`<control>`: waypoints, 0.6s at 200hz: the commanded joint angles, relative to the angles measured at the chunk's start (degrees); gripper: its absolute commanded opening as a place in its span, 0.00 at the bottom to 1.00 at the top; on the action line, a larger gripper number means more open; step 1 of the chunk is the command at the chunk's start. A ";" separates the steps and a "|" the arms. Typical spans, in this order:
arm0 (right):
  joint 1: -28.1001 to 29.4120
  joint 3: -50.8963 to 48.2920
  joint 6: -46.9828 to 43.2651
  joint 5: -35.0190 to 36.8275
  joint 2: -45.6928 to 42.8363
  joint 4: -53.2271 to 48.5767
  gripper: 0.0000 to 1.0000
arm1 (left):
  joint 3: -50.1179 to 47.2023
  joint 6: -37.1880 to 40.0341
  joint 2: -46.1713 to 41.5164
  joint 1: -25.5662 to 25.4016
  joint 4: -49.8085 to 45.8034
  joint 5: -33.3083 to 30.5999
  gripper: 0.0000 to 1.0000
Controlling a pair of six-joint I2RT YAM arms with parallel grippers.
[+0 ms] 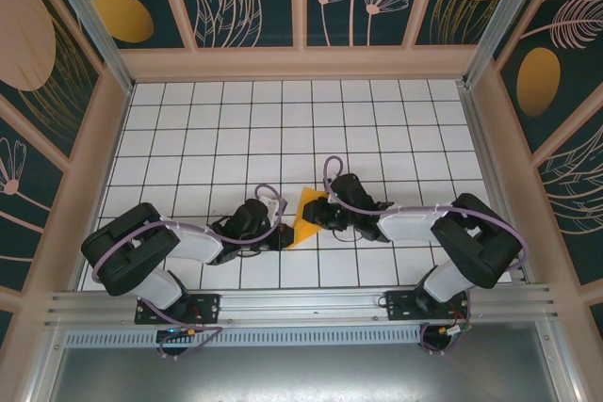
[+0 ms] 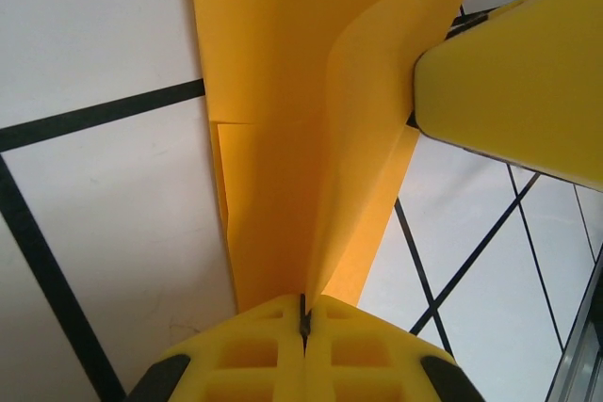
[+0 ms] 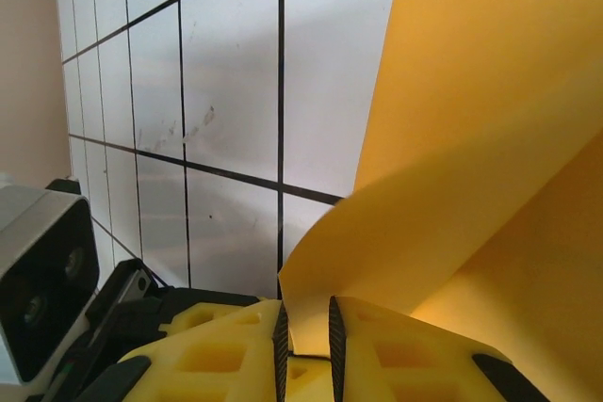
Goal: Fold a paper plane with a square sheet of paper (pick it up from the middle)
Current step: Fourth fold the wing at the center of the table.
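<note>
Yellow fingers of my left gripper [image 2: 303,306] sit pressed together at the bottom of the left wrist view, pinching one end of the orange-yellow paper sheet [image 2: 301,138]. From there the sheet spreads away as a creased, folded wedge over the white grid table [image 1: 283,120], in its near half, between my two arms. My right gripper [image 3: 307,317] meets the sheet's right side. Its jaws stand a narrow slit apart with a curled paper edge in the slit, and I cannot tell whether they clamp it. Beyond the paper, open tiles run to the patterned back wall [image 1: 245,7]. Both side walls stand well apart from the paper.
</note>
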 commanded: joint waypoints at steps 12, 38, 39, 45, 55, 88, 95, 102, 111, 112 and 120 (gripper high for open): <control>-0.88 1.91 0.87 1.49 1.58 1.93 0.22 | 1.03 -2.23 0.99 -0.01 -0.93 2.33 0.00; -1.88 2.11 0.15 2.13 1.41 1.88 0.22 | 0.94 -4.43 2.07 0.50 0.29 3.67 0.00; -1.98 2.11 0.08 1.94 1.51 1.99 0.22 | 0.86 -4.62 2.13 0.55 0.40 3.77 0.00; -2.39 2.03 -0.17 0.55 1.87 3.19 0.22 | 0.49 -5.47 2.44 0.82 1.43 4.18 0.00; -2.80 2.15 -0.11 -0.56 2.63 3.99 0.22 | -0.37 -7.13 2.82 1.32 3.49 4.81 0.00; -3.78 2.21 0.63 -1.05 4.13 4.52 0.22 | -1.43 -10.20 4.94 2.81 6.40 6.47 0.00; -4.00 2.11 0.77 -1.80 4.39 5.22 0.22 | -1.81 -11.13 5.37 2.96 7.46 6.76 0.00; -4.16 1.98 0.90 -2.57 4.59 5.82 0.22 | -2.07 -11.89 5.74 3.07 8.12 6.87 0.00; -4.29 1.85 1.13 -2.33 4.25 5.71 0.22 | -2.17 -12.10 6.06 3.25 8.50 7.04 0.00; -4.28 1.85 1.18 -2.27 4.16 5.71 0.22 | -2.19 -12.15 6.11 3.29 8.51 7.04 0.00; -4.35 1.59 1.20 -2.25 3.67 5.87 0.22 | -2.34 -12.32 6.08 3.35 8.65 6.89 0.00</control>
